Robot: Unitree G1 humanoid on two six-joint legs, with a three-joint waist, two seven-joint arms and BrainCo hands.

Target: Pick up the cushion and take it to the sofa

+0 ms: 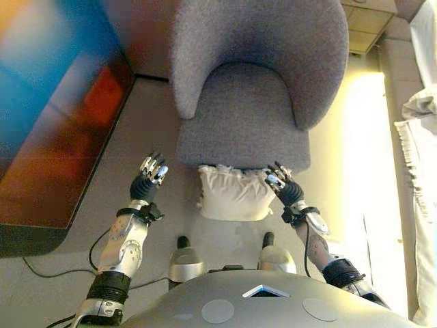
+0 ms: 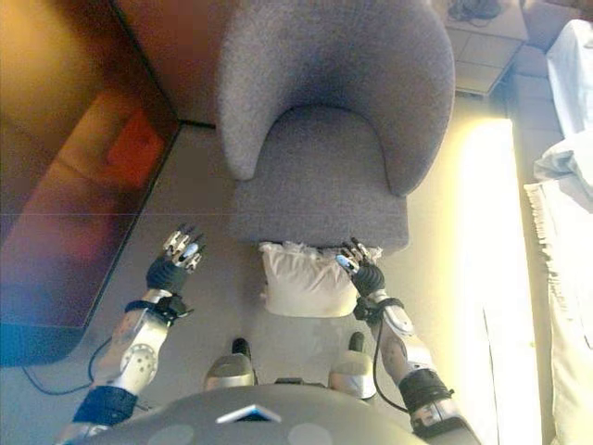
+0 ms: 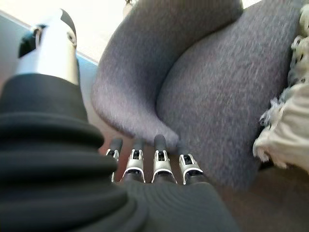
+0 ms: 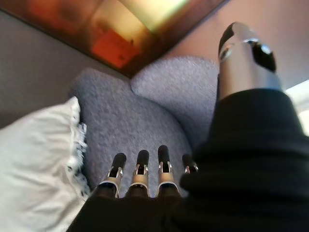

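Note:
A white fringed cushion (image 1: 234,193) lies on the floor against the front of a grey armchair (image 1: 252,89). My left hand (image 1: 150,179) is open, to the left of the cushion and clear of it. My right hand (image 1: 282,184) is open at the cushion's right top corner, at or very near its fringe. The cushion also shows in the left wrist view (image 3: 288,125) and the right wrist view (image 4: 36,164). Both hands are empty.
A dark low table or screen (image 1: 54,116) with coloured reflections stands at the left. White fabric (image 1: 420,137) hangs at the right edge. A shelf unit (image 1: 369,24) stands behind the armchair at the right. Bare floor (image 1: 143,123) lies left of the armchair.

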